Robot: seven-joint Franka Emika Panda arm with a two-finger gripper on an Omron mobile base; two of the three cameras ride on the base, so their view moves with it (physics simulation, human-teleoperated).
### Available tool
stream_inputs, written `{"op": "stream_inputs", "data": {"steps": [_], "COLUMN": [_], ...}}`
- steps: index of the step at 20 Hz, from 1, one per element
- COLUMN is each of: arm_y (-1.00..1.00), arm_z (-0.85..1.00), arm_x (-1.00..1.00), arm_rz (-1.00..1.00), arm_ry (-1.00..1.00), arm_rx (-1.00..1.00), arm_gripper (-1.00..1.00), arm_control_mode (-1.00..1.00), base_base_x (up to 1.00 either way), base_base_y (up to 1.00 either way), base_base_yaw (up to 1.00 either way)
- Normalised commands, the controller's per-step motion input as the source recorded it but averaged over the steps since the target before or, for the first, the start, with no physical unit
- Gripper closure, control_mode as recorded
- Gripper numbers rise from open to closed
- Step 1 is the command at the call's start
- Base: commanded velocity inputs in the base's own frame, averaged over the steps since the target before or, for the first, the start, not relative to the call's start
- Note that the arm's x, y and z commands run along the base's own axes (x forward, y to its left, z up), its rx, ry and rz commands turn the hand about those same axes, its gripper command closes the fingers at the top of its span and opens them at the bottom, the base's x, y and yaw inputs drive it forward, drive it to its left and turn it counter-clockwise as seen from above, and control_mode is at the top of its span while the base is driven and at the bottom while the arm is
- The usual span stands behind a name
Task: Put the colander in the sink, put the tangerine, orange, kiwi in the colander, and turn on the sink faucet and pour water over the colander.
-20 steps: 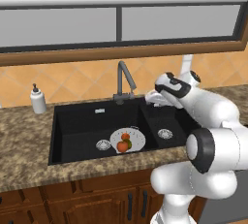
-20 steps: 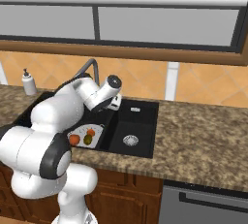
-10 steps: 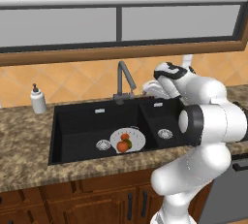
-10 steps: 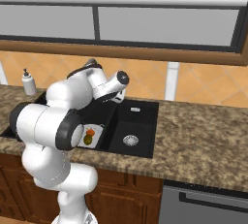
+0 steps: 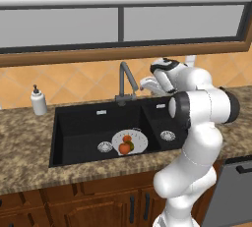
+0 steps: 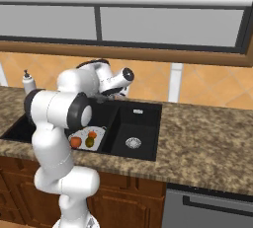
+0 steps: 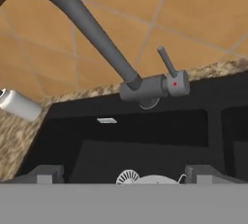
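My tool (image 7: 124, 172) is spread wide, holding nothing. Sink faucet (image 7: 155, 86) sits straight ahead, centre frame; its lever slants up-left above the body. Colander (image 5: 130, 142) with fruit is in the sink's (image 5: 78, 127) wide basin, lower centre.

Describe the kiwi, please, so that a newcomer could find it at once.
Look in the wide basin of the black sink, where a white colander sits. The kiwi lies inside it, the only olive-green fruit beside two orange-coloured ones.
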Motion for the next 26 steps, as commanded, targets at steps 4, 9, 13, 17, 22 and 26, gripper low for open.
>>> {"op": "stream_inputs", "data": {"steps": [4, 9, 13, 17, 22, 26], "arm_y": [0.21, 0.05, 0.01, 0.01, 0.04, 0.08], "arm_z": [-0.24, -0.38, -0.3, -0.12, -0.02, -0.02], "arm_x": [0.45, 0.36, 0.38, 0.4, 0.44, 0.43], "arm_rz": [0.0, 0.0, 0.0, 0.0, -0.01, -0.02], "arm_ry": [0.0, 0.0, 0.0, 0.0, 0.0, 0.0], "arm_rx": [0.0, 0.0, 0.0, 0.0, 0.0, 0.0], "arm_gripper": [-1.0, -1.0, -1.0, -1.0, -1.0, -1.0], "arm_control_mode": [-1.0, -1.0, -1.0, -1.0, -1.0, -1.0], "base_base_x": [0.0, 0.0, 0.0, 0.0, 0.0, 0.0], "base_base_y": [0.0, 0.0, 0.0, 0.0, 0.0, 0.0], "base_base_yaw": [0.0, 0.0, 0.0, 0.0, 0.0, 0.0]}}
